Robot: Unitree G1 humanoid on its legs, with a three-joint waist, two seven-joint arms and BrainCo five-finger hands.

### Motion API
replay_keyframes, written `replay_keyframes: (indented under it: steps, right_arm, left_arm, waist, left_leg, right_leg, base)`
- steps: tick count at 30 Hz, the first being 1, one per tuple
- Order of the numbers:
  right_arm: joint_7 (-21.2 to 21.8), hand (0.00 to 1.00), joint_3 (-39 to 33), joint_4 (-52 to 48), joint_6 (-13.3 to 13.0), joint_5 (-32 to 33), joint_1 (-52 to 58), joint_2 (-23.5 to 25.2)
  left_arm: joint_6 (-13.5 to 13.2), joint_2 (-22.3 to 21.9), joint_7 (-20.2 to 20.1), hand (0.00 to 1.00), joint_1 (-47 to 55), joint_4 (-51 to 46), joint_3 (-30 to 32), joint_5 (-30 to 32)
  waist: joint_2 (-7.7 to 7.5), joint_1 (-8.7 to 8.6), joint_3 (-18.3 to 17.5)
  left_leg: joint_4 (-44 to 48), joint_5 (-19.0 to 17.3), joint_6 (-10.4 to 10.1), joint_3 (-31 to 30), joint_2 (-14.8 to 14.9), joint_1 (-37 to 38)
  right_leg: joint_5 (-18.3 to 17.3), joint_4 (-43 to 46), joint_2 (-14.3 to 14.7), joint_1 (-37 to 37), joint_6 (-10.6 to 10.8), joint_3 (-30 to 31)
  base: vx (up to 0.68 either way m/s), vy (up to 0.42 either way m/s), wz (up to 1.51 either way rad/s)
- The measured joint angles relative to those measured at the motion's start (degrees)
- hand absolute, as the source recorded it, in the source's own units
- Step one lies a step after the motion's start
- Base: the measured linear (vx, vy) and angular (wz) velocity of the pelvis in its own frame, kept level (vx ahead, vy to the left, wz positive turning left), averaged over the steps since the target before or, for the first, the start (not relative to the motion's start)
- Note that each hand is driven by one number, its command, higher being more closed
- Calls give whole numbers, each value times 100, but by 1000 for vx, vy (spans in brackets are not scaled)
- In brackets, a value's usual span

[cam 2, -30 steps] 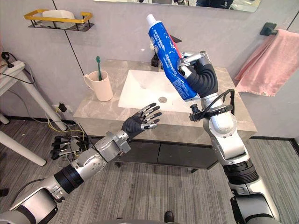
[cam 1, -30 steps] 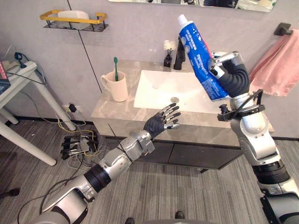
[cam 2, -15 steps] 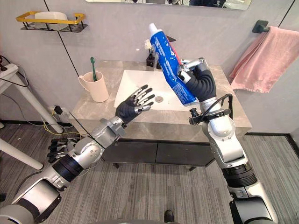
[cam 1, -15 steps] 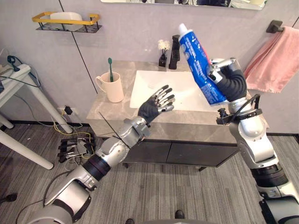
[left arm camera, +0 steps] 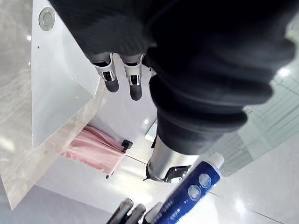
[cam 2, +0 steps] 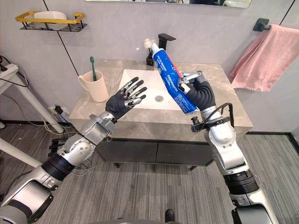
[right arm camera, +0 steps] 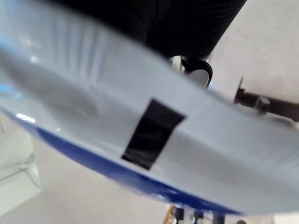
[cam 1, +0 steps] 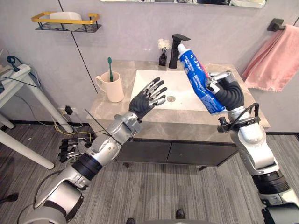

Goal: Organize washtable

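A big blue toothpaste tube [cam 1: 201,79] with a white cap is held tilted above the sink's right side, cap up and to the left; it also shows close up as the tube [right arm camera: 140,149]. My right hand [cam 1: 226,91] is shut on its lower end. My left hand [cam 1: 145,98] hovers open, fingers spread, over the sink's [cam 1: 154,84] front left part, a little left of the tube. A cream mug [cam 1: 114,86] with a green toothbrush [cam 1: 110,67] stands on the counter [cam 1: 112,109] left of the sink.
A black tap [cam 1: 177,44] and a small dark bottle [cam 1: 163,58] stand behind the sink. A pink towel [cam 1: 275,60] hangs at the right. A yellow-rimmed wall shelf [cam 1: 65,21] is at upper left, and a white table [cam 1: 18,79] stands at the far left.
My right hand has lowered the tube towards the sink. My left hand has risen from below the counter's front edge to above the sink. The camera has shifted slightly.
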Motion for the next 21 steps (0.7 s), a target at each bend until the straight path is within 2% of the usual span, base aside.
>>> replay_keyframes:
  steps: [6, 9, 14, 21]
  right_arm:
    - [114, 100, -6, -2, -1, 7, 107, 322]
    - [208, 100, 3, -5, -1, 5, 193, 404]
    - [345, 100, 413, -18, 0, -24, 203, 562]
    - [366, 100, 718, -18, 2, -46, 278, 690]
  left_arm:
    - [61, -20, -35, 0, 94, -117, -55, -1]
    - [99, -24, -35, 0, 93, -131, -92, -1]
    - [208, -33, -48, 0, 89, -346, -304, -1]
    - [211, -39, -136, 0, 82, -387, -342, -3]
  waist:
    - [112, -7, 72]
    - [115, -5, 74]
    - [121, -4, 78]
    - [137, 3, 88]
  left_leg:
    - [-102, 9, 9, 77, 4, 89]
    - [-138, 9, 9, 86, 4, 113]
    - [-152, 9, 9, 89, 3, 159]
    - [-149, 9, 9, 89, 1, 157]
  right_leg:
    - [-13, 0, 1, -3, 17, 37]
    - [-25, 0, 1, -6, 33, 47]
    - [-28, 0, 1, -20, 37, 63]
    - [-29, 0, -1, -20, 36, 55]
  base:
    - [-6, -3, -5]
    - [4, -1, -1]
    - [6, 0, -1]
    - [-23, -7, 0]
